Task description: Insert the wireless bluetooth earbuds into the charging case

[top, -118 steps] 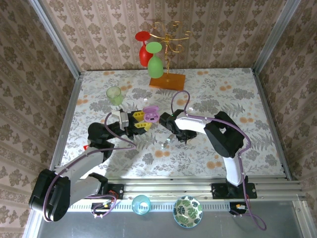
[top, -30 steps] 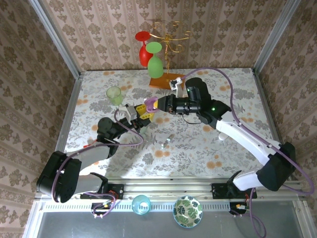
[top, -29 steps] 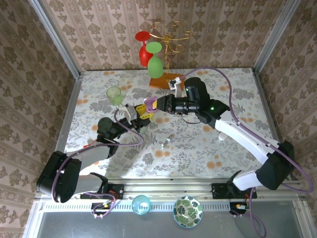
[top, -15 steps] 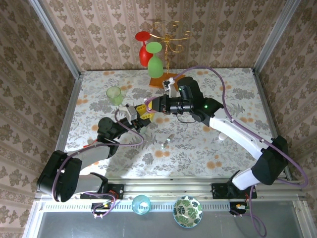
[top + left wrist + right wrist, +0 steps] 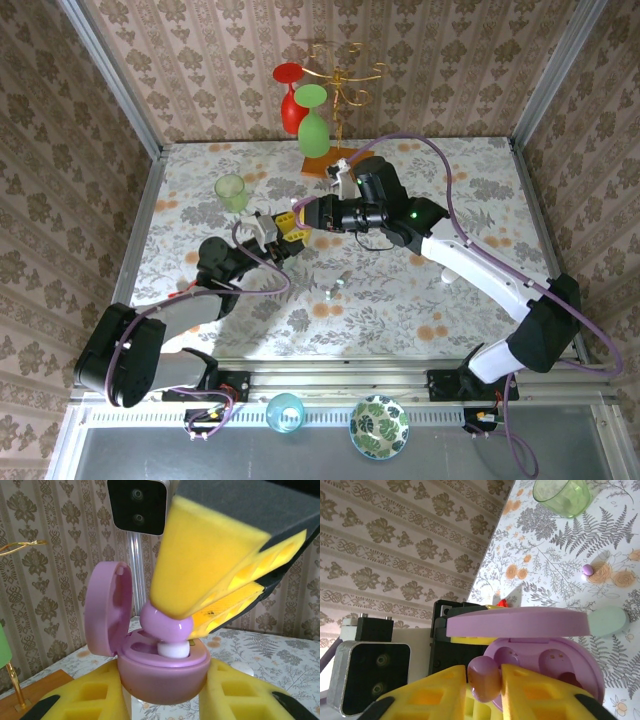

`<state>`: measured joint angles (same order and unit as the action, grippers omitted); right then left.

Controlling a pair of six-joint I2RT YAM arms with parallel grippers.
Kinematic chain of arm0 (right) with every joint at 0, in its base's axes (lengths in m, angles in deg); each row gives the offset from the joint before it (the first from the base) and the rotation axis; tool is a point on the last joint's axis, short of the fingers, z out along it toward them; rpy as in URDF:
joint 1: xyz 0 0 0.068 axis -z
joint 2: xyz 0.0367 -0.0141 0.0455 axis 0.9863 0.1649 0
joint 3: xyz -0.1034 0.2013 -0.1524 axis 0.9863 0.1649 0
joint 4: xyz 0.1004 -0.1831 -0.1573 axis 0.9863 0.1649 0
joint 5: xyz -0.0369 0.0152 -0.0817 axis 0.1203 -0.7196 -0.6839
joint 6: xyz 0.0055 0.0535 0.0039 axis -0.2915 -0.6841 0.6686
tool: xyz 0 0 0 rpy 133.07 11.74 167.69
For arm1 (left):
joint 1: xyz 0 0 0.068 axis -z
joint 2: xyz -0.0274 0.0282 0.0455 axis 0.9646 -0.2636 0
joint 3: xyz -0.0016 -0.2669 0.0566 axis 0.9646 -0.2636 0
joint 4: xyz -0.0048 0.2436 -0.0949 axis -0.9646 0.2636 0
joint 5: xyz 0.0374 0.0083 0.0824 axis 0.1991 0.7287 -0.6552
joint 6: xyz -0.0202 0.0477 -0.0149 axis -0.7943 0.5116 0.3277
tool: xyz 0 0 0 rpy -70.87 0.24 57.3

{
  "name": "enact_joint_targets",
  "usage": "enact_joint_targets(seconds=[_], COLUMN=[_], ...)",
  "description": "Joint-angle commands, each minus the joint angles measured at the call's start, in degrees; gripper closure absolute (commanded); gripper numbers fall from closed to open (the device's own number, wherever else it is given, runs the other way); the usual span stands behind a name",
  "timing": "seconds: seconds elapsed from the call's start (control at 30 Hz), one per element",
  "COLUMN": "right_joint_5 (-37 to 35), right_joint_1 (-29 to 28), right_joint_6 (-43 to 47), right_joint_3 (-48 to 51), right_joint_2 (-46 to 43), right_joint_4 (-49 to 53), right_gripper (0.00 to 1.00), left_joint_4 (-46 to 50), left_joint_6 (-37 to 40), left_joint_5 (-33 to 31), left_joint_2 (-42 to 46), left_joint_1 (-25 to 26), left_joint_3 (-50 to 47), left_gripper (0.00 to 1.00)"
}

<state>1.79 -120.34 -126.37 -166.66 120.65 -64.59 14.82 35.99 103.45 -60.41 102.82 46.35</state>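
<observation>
Right hand [image 5: 485, 686] pinched the small purple earbud [image 5: 166, 622] over the open purple oval case [image 5: 165, 669] clamped in left hand [image 5: 165, 697]; misalignment risked a drop.

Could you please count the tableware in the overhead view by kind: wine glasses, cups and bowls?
Wine glasses: 2 (red wine glass, green wine glass)
Cups: 2 (green cup, blue cup)
Bowls: 1 (patterned bowl)
Total: 5
</observation>
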Motion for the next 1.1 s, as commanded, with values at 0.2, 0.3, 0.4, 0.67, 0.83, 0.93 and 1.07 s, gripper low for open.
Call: enact_joint_targets(seconds=[0.2, 0.3, 0.4, 0.67, 0.83, 0.93, 1.07], right_joint_5=[-2.6, -3.0, -3.5, -11.4, -19.6, -21.2, -20.9], right_joint_1=[-0.4, -0.4, -0.4, 0.3, 3.7, 6.0, 6.7], right_joint_6=[1.8, 2.4, 3.4, 4.4, 2.1, 0.8, 0.8], right_joint_3=[-3.2, -3.3, -3.0, 5.7, 15.6, 19.3, 20.6], right_joint_2=[-0.6, -1.4, -2.8, -12.8, -20.1, -20.3, -15.6], right_joint_4=[4.0, 4.0, 3.9, -0.8, -3.7, -4.0, -4.5], right_gripper=[0.73, 0.71, 0.65, 0.47, 0.46, 0.46, 0.45], left_joint_4=[-3.1, -3.1, -3.2, -3.3, -3.1, -3.2, -3.2], left_joint_6=[0.6, 0.7, 0.9, 1.1, 0.6, 0.2, -0.8], left_joint_5=[0.5, 0.4, 0.1, -0.3, -0.2, 0.0, 0.6], left_joint_2=[0.2, 0.2, 0.2, 1.9, 3.7, 4.5, 6.2], left_joint_1=[0.2, 0.1, 0.0, -0.6, -0.9, -0.9, -0.9], left_joint_3=[0.0, -0.2, -0.3, -1.2, -1.9, -1.8, -1.1], left_gripper=[0.82, 0.82, 0.82, 0.82, 0.82, 0.82, 0.82])
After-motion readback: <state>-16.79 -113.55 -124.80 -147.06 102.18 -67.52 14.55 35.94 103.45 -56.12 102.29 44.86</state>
